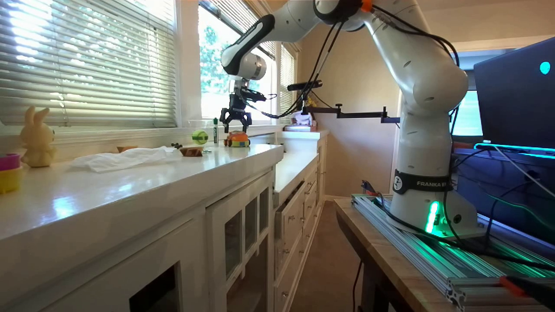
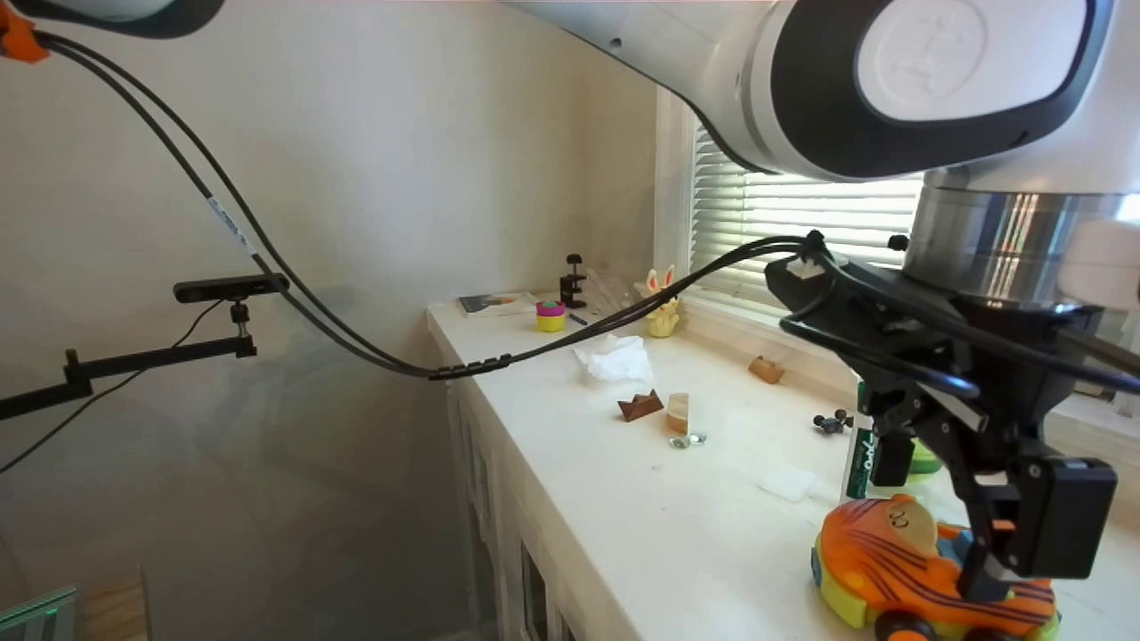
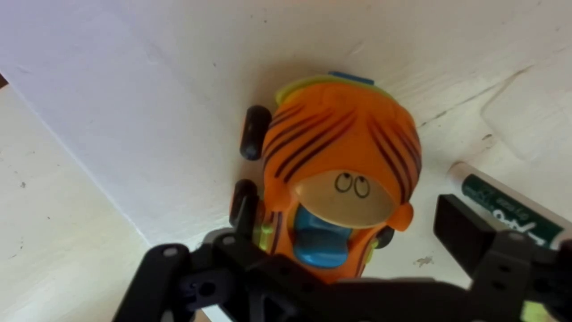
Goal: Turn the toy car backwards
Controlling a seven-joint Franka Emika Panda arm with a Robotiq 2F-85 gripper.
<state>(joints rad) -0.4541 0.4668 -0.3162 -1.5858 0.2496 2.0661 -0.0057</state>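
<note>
The toy car is a rounded orange car with dark stripes, a blue seat and black wheels. It stands on its wheels on the white counter, in both exterior views [image 1: 237, 139] [image 2: 877, 554] and the wrist view [image 3: 344, 129]. In an exterior view its rounded end points left. My gripper [image 1: 235, 128] is open above the car. In the wrist view the fingers [image 3: 355, 223] straddle it: the left finger overlaps a left wheel, the right finger stands apart from its right side. The gripper's body hides the car's rear end there. I cannot tell whether the left finger touches it.
A green-and-white marker [image 3: 514, 205] lies close by the right finger in the wrist view. A green ball [image 1: 200, 137], a brown piece [image 1: 191, 151], a white cloth [image 1: 125, 158] and a yellow rabbit figure [image 1: 38, 138] are farther along the counter [image 2: 588, 499]. The window sill runs behind.
</note>
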